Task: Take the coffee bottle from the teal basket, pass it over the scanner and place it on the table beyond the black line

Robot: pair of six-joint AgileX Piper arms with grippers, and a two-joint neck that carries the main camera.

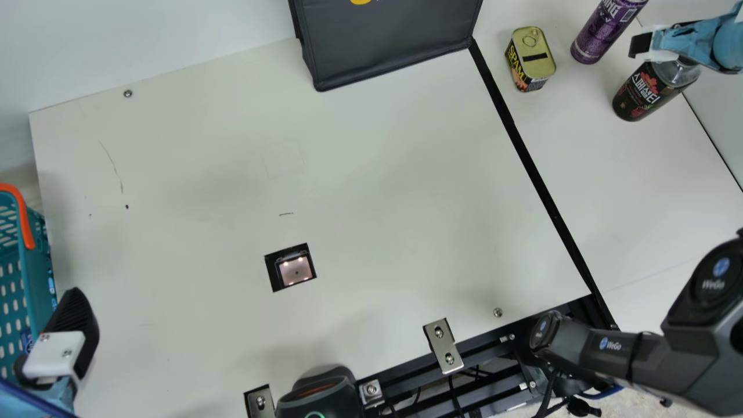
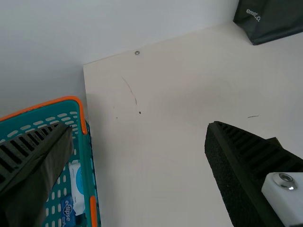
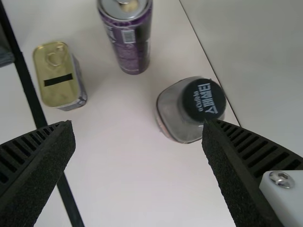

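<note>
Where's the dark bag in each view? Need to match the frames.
Main view: dark bag at top centre, cut off by the frame; one corner meets the black line.
Left wrist view: bag in a corner, across the table from the teal basket.
Right wrist view: sliver of bag at the edge, over the black line from the gold-topped tin.
Shared landmark: cream table.

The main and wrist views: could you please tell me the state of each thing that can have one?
Coffee bottle: upright, capped, beyond the black line
Purple can: upright
Gold-topped tin: upright, lid closed
Scanner window: lit
Teal basket: open-topped, holding packets
Left gripper: open, empty
Right gripper: open
</note>
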